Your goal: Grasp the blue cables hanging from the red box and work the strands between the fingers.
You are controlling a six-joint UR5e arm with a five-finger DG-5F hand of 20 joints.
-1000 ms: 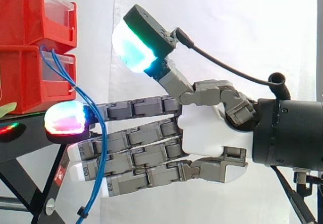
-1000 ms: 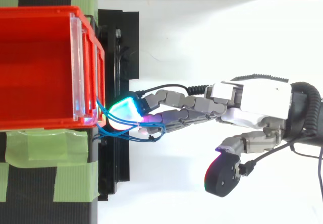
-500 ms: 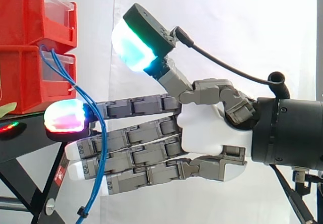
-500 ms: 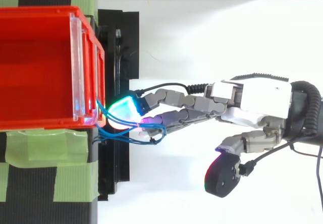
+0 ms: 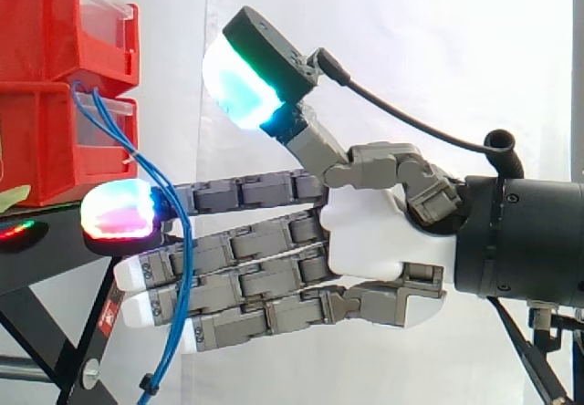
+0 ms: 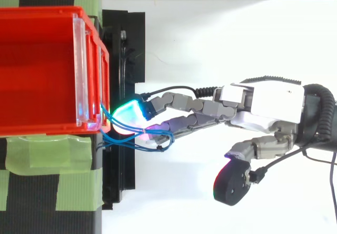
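Observation:
Thin blue cables (image 5: 119, 136) leave the front corner of the lower red box (image 5: 41, 150) and hang down past the black stand. My hand (image 5: 374, 236) reaches in from the right with its fingers straight and level. The strands run behind the top finger's glowing red-and-cyan tip (image 5: 119, 212) and across the front of the lower fingers. The thumb (image 5: 242, 77) is lifted high, well away from the cables. From above, the blue cables (image 6: 158, 148) loop round the fingertips just off the red box (image 6: 37, 70).
Two red bins are stacked on the black stand (image 5: 36, 259), whose legs slope down below the hanging strands. In the top view green tape (image 6: 47, 155) lies beside the bin and the black stand (image 6: 126, 49) runs along its front. A white curtain hangs behind.
The lower fingers are still where they were, and so is the cable loop over them. The thumb stays raised.

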